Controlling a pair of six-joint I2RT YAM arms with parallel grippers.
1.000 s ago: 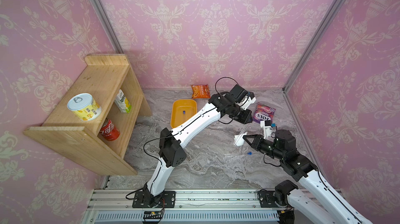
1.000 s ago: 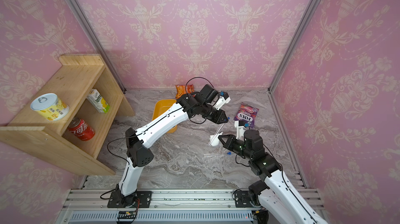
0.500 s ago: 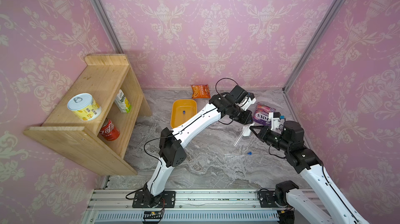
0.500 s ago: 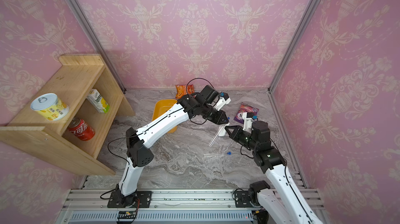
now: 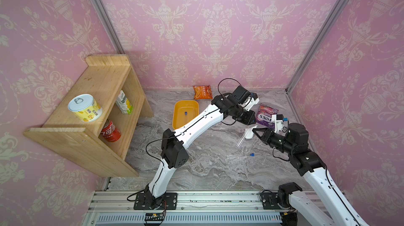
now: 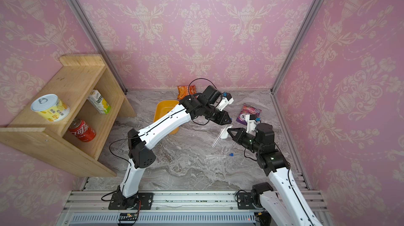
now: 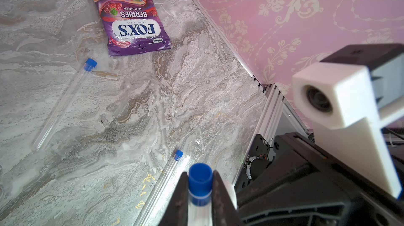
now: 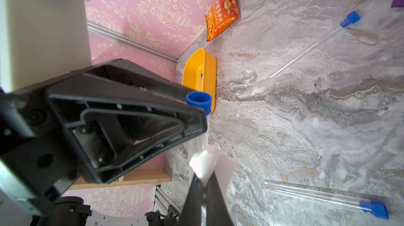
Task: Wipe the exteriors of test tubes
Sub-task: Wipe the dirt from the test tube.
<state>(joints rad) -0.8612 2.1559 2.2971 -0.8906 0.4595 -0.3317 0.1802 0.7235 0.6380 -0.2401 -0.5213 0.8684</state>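
Holds the test tube (image 5: 241,140) by its blue-cap end in the pinching left gripper (image 7: 200,173), slanting down to the near left, with the white wipe (image 8: 211,161) squeezed in the right gripper (image 8: 203,178) touching it from the right near the cap.

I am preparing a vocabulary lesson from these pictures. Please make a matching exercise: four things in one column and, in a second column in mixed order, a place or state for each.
Column one
1. left gripper
2. right gripper
3. orange tray
4. red can

Column two
a. in the wooden shelf, below its top board
b. shut on a white wipe
c. contains a single test tube
d. shut on a blue-capped test tube

Pairs: 1-d, 2-b, 3-c, 4-a
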